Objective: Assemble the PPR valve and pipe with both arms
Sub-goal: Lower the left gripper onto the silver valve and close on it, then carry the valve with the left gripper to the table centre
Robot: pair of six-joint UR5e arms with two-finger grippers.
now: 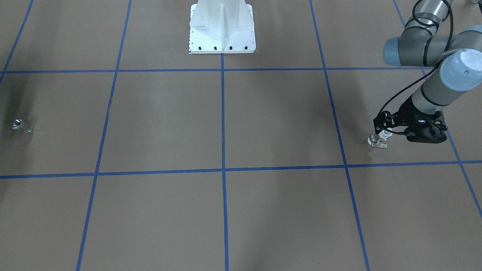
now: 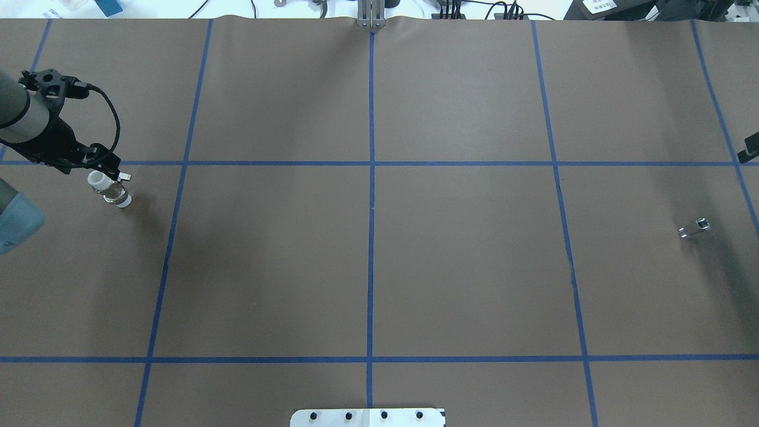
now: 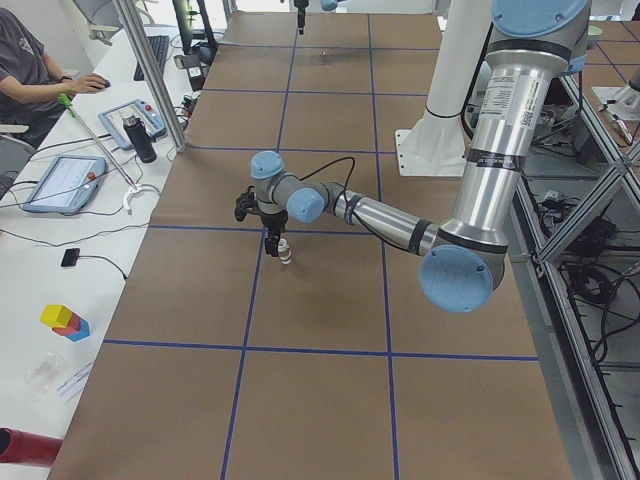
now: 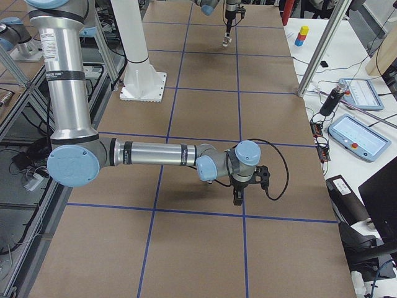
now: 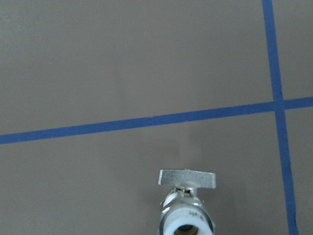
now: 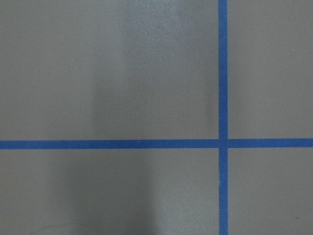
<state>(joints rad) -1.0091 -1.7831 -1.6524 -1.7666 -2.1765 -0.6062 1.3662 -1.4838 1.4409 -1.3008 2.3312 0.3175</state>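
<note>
Early stage, by judgement: nothing is joined yet. The PPR valve (image 1: 377, 140) is noted far to the robot's left of the white pedestal (image 1: 222, 30) and forward of it, at the tip of the left gripper (image 1: 381, 132). The gripper's fingers are open near the valve's upper white end. The lower end touches the table (image 1: 263, 120). In the left wrist view the valve is seen end-on, the flat lever handle across the top and the round white mouth toward the lens. The pipe (image 1: 22, 126) is noted far to the robot's right of the pedestal, well apart from the valve, standing upright alone on the brown surface with nothing touching it. The right gripper (image 4: 237, 197) is seen clearly only from the side camera, pointed down on the pedestal's right side. How far its fingers are parted cannot be told. Only brown surface and blue tape lines (image 6: 146, 144) are given by its wrist view. Left to do, by judgement: the valve and the pipe are to be picked up, then both parts brought together and mated. Containers: none made out. The valve's open mouth is the only hollow noted, and nothing is seen seated in it.
</note>
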